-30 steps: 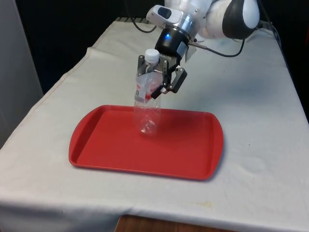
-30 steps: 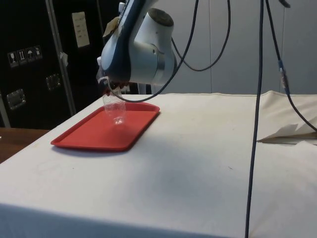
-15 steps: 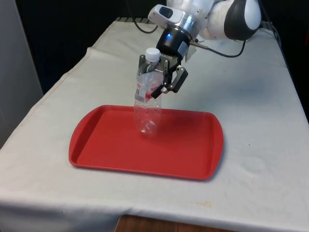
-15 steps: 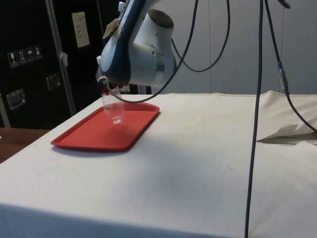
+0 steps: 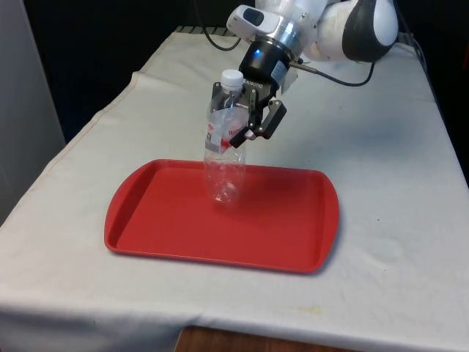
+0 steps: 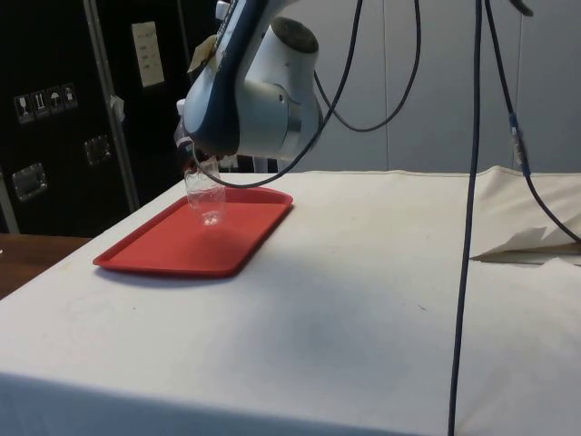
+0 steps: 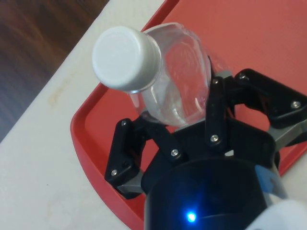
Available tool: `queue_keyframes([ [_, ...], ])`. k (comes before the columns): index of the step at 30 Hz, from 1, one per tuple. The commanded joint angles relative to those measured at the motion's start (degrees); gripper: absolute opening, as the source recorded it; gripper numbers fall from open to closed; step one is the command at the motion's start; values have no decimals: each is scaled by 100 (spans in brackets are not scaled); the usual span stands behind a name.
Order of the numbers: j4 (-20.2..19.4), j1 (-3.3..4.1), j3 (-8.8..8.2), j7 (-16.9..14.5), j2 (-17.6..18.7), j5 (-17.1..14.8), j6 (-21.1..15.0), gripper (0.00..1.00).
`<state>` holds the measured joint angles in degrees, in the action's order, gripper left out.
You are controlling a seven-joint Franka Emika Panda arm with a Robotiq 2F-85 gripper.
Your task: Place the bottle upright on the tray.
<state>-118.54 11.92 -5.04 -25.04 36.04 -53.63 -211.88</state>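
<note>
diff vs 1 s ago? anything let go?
The gripper hasn't eased up, its fingers still clamped on the bottle, so it looks held. The bottle is held upright just above the red tray, hardly shifted. Tray and white cloth are unchanged.

In the side view the arm covers the bottle's [image 6: 207, 195] top; the claw's [image 5: 244, 117] grip there is hidden
</note>
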Motion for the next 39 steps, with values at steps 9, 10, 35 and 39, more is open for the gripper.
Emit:
queue_keyframes([
  [9, 29, 6, 11, 34, 80, 11, -6, 36],
  [10, 29, 6, 11, 34, 80, 11, -6, 36],
  [35, 115, -6, 34, 132, 264, 63, -80, 36],
  [39, 115, 0, 29, 120, 269, 52, -80, 36],
])
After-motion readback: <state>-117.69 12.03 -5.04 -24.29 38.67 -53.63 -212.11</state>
